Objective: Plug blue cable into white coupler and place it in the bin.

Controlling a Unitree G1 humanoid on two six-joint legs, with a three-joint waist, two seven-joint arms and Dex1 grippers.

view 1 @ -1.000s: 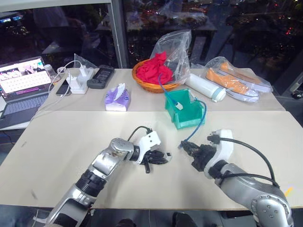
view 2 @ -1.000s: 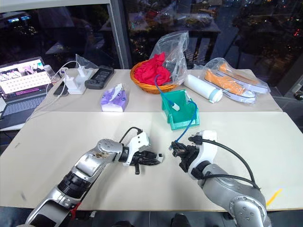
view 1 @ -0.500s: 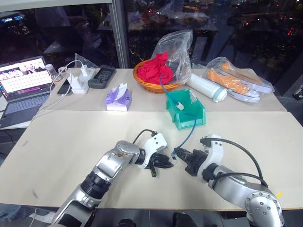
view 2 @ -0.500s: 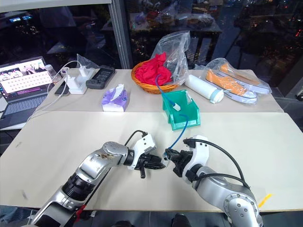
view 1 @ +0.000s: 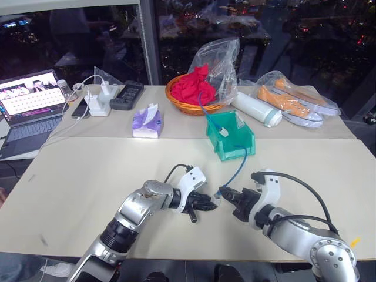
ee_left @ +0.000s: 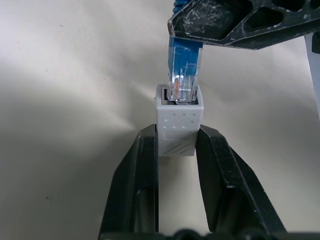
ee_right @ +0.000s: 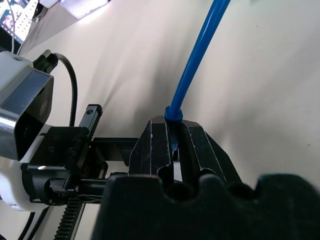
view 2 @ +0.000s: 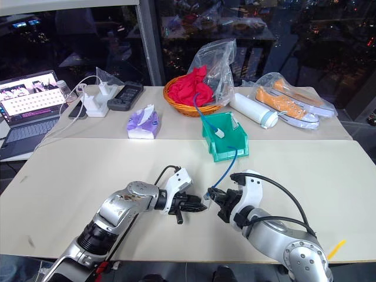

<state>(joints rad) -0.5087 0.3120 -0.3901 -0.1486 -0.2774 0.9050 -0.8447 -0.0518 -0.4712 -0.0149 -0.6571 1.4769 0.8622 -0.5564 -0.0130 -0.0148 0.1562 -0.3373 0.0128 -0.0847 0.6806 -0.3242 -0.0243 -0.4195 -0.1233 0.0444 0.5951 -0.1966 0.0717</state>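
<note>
Currently the white coupler (ee_left: pixel 178 125) is clamped between the fingers of the left claw (view 1: pixel 210 203), just above the surface (view 1: pixel 88 176), well in front of the bin (view 1: pixel 230 141). The clear plug of the blue cable (view 1: pixel 236 169) is at the mouth of the coupler's socket, not yet seated, pinched by the closed right claw (view 1: pixel 225 193). From there the cable is led back into the bin.

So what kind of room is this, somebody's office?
Probably an office or lab workspace at night: a laptop and a charger strip sit on a plain beige table beside dark windows, with everyday test items like a wicker basket.
</note>
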